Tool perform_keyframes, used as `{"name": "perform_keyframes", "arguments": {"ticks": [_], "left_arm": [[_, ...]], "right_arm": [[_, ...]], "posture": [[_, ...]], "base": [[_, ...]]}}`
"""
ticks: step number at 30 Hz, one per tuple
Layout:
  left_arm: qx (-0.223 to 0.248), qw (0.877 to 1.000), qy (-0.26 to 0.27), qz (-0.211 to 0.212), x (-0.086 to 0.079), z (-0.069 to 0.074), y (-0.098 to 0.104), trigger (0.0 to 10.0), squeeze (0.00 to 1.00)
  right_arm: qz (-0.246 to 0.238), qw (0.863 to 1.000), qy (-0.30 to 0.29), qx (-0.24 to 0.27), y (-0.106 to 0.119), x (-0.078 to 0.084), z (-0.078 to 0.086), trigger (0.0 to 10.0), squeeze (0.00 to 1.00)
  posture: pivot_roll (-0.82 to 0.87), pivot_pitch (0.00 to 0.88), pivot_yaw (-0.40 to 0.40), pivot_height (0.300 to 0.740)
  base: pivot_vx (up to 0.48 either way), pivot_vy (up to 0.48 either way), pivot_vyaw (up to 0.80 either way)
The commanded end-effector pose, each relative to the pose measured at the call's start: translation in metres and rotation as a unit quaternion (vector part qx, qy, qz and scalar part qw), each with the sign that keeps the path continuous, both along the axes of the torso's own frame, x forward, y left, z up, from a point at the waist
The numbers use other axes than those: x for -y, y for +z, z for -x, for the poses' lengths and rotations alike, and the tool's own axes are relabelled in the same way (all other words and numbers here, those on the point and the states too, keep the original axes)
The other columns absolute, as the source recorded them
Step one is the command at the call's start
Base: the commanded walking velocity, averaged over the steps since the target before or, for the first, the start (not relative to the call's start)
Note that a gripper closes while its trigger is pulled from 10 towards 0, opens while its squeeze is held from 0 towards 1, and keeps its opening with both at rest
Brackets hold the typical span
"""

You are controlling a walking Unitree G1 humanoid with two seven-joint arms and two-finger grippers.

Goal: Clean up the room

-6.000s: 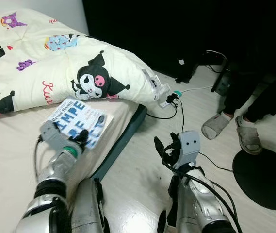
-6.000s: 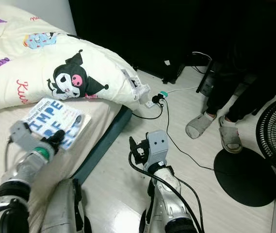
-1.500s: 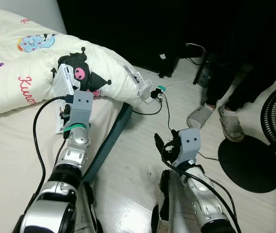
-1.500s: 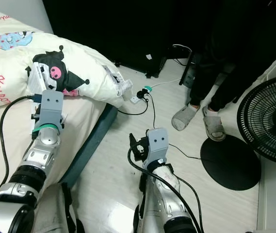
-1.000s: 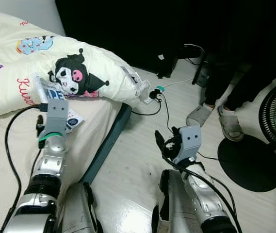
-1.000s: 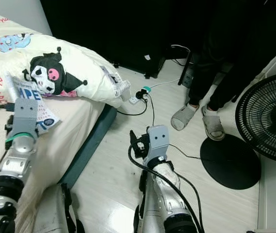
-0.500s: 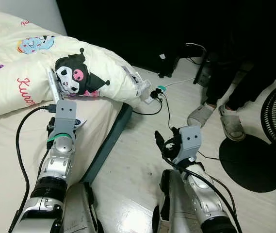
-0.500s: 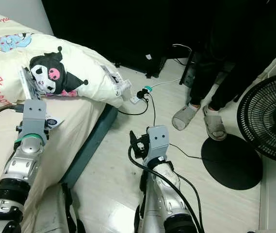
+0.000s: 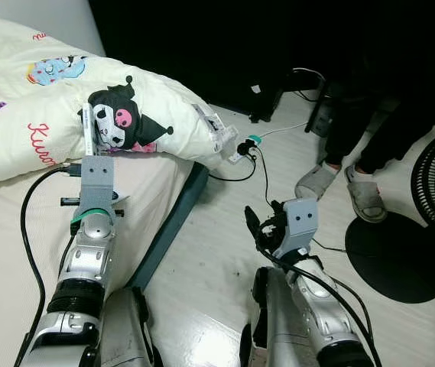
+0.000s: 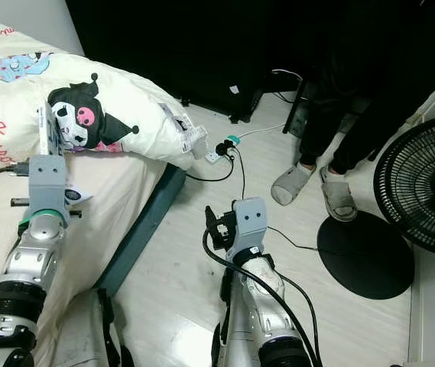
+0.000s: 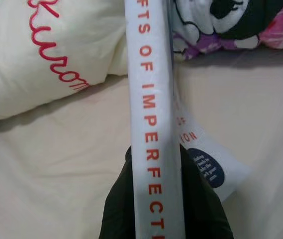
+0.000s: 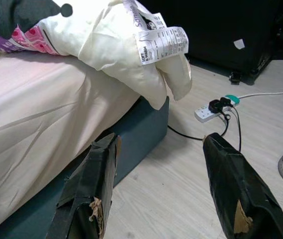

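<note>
book (image 11: 153, 119): white spine, red lettering; cover seems blue-printed
quilt (image 9: 41, 99): cream, cartoon characters in black, pink, blue, purple
bed (image 9: 18, 222): pale beige sheet
floor (image 9: 217, 252): light wood
fan (image 10: 423, 191): black

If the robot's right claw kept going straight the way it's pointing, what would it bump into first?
Probably the dark teal side of the bed base, under the cream cartoon-print quilt. The open right claw points low across the pale wooden floor towards it. Depth is hard to judge, so it might scrape the floor first.
</note>
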State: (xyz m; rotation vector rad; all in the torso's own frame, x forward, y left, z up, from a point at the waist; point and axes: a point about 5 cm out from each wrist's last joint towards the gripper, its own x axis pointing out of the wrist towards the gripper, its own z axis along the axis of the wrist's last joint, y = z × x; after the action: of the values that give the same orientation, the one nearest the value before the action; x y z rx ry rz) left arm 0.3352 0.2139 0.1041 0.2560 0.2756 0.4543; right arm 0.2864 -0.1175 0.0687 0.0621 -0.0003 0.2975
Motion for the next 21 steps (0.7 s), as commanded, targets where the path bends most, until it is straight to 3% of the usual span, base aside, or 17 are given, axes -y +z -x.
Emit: {"name": "perform_keyframes", "arguments": {"ticks": [1, 3, 5, 6, 8, 9, 10, 12, 16, 17, 19, 21], "left_arm": [[0.029, 0.999, -0.003, 0.021, -0.001, 0.001, 0.006, 0.0, 0.0], [0.029, 0.999, -0.003, 0.021, -0.001, 0.001, 0.006, 0.0, 0.0], [0.116, 0.987, -0.072, 0.088, 0.02, -0.006, 0.034, 0.0, 0.0], [0.159, 0.974, -0.113, 0.115, 0.033, -0.007, 0.053, 7.5, 0.0], [0.159, 0.974, -0.113, 0.115, 0.033, -0.007, 0.053, 7.5, 0.0], [0.198, 0.959, -0.152, 0.133, 0.047, -0.007, 0.072, 10.0, 0.0], [0.23, 0.946, -0.18, 0.137, 0.059, -0.006, 0.089, 10.0, 0.0], [0.23, 0.946, -0.18, 0.137, 0.059, -0.006, 0.089, 10.0, 0.0], [0.28, 0.922, -0.237, 0.124, 0.084, -0.001, 0.119, 10.0, 0.0], [0.28, 0.922, -0.237, 0.124, 0.084, -0.001, 0.119, 10.0, 0.0], [0.293, 0.909, -0.281, 0.095, 0.097, 0.004, 0.126, 10.0, 0.0], [0.288, 0.903, -0.306, 0.085, 0.103, 0.006, 0.124, 10.0, 0.0]], "right_arm": [[-0.004, 1.0, -0.002, -0.012, -0.006, 0.001, 0.003, 10.0, 0.0], [-0.004, 1.0, -0.002, -0.012, -0.006, 0.001, 0.003, 10.0, 0.0], [-0.004, 1.0, -0.005, -0.002, -0.001, 0.002, 0.002, 10.0, 0.0], [-0.007, 1.0, -0.009, 0.008, 0.004, 0.003, 0.0, 10.0, 0.0], [-0.007, 1.0, -0.009, 0.008, 0.004, 0.003, 0.0, 10.0, 0.0], [-0.015, 1.0, -0.007, 0.022, 0.011, 0.003, -0.002, 10.0, 0.0], [-0.016, 0.999, -0.01, 0.038, 0.019, 0.004, -0.005, 10.0, 0.0], [-0.016, 0.999, -0.01, 0.038, 0.019, 0.004, -0.005, 10.0, 0.0], [-0.019, 0.998, -0.023, 0.063, 0.031, 0.006, -0.01, 10.0, 0.0], [-0.019, 0.998, -0.023, 0.063, 0.031, 0.006, -0.01, 10.0, 0.0], [-0.019, 0.997, -0.018, 0.066, 0.032, 0.004, -0.01, 10.0, 0.0], [-0.018, 0.997, -0.017, 0.067, 0.032, 0.004, -0.01, 10.0, 0.0]], "posture": [[-0.02, 0.092, 0.043, 0.556], [-0.02, 0.092, 0.043, 0.556], [-0.02, 0.096, 0.041, 0.556], [-0.02, 0.095, 0.041, 0.556], [-0.02, 0.095, 0.041, 0.556], [-0.02, 0.092, 0.043, 0.556], [-0.02, 0.091, 0.042, 0.56], [-0.02, 0.091, 0.042, 0.56], [-0.02, 0.079, 0.039, 0.574], [-0.02, 0.079, 0.039, 0.574], [-0.02, 0.074, 0.035, 0.583], [-0.02, 0.073, 0.035, 0.588]], "base": [[0.0, 0.0, 0.0], [0.0, 0.0, 0.0], [0.0, 0.0, 0.0], [0.0, 0.0, 0.0], [0.0, 0.0, 0.0], [0.0, 0.0, 0.0], [0.0, 0.0, 0.0], [0.0, 0.0, 0.0], [0.0, 0.0, 0.0], [0.0, 0.0, 0.0], [0.0, 0.0, 0.0], [0.0, 0.0, 0.0]]}}
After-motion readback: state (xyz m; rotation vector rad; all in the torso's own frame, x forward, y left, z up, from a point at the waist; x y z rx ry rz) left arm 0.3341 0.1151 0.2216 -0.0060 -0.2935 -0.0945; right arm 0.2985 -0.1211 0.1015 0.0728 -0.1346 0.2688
